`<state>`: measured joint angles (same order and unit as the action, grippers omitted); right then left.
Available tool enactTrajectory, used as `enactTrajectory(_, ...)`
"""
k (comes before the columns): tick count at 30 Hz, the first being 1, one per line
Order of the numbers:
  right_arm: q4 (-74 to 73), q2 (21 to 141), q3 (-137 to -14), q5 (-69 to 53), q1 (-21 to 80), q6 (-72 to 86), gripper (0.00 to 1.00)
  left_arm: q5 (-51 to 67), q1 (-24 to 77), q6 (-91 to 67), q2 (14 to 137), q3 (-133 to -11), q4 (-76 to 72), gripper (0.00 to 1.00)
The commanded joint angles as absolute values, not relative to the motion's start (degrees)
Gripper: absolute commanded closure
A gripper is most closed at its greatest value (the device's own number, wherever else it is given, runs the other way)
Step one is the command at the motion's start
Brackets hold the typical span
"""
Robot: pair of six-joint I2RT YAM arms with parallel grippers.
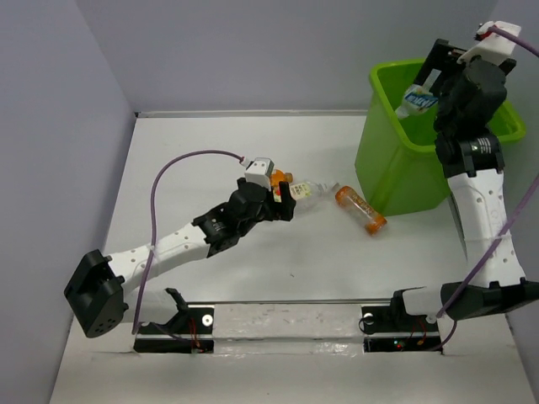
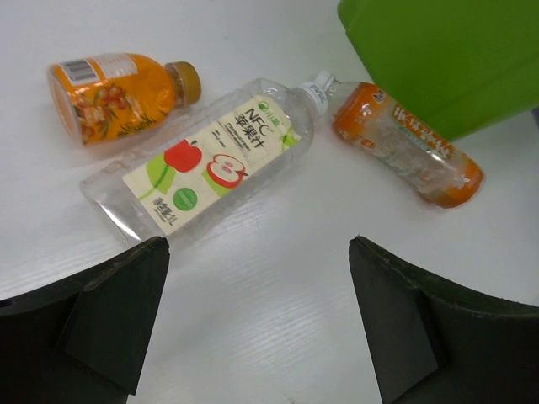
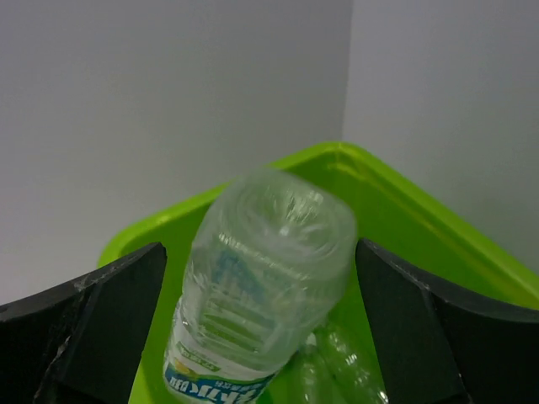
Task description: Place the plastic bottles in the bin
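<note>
Left gripper [image 2: 257, 252]: jaws spread, empty, over apple-label bottle [image 2: 210, 160].
Right gripper [image 3: 261, 252]: jaws spread, blue-label bottle [image 3: 269, 278] between them, above bin [image 3: 421, 227].

Ahead of the left gripper [image 2: 257, 252] we see three bottles lying on their sides. A clear apple-juice bottle [image 2: 210, 160] lies straight ahead, its white cap pointing away to the right. An orange bottle [image 2: 118, 93] with a brownish cap lies beyond it to the left, and an orange-labelled clear bottle [image 2: 408, 143] lies to the right, just beside the lime-green bin [image 2: 446, 59]. Between the spread fingers of the right gripper [image 3: 261, 252], a clear blue-labelled bottle [image 3: 265, 278] shows us its base above the bin's inside, where a second clear bottle [image 3: 345, 366] lies.
</note>
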<state>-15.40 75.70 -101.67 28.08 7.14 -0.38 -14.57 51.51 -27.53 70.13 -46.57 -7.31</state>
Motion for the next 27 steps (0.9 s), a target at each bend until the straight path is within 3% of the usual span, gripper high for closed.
enactTrajectory(1,-23.1,74.5,-104.1,22.1,6.9,-0.3,0.0,-20.0,51.2,-13.0,75.6,-55.8,-2.8,0.02)
enactTrajectory(8,-26.1,64.4,-98.6,6.3,6.9,8.4,0.0,-8.3,49.7,3.0,88.1,-62.7,-3.0,0.04)
enactTrajectory(12,-24.9,56.4,-89.0,-1.3,6.9,12.0,0.0,-8.7,49.5,7.5,95.4,-71.0,3.4,0.03)
enactTrajectory(27,-24.2,47.4,-78.7,-9.7,6.9,14.7,0.0,-5.4,46.1,10.9,106.1,-76.6,9.3,0.01)
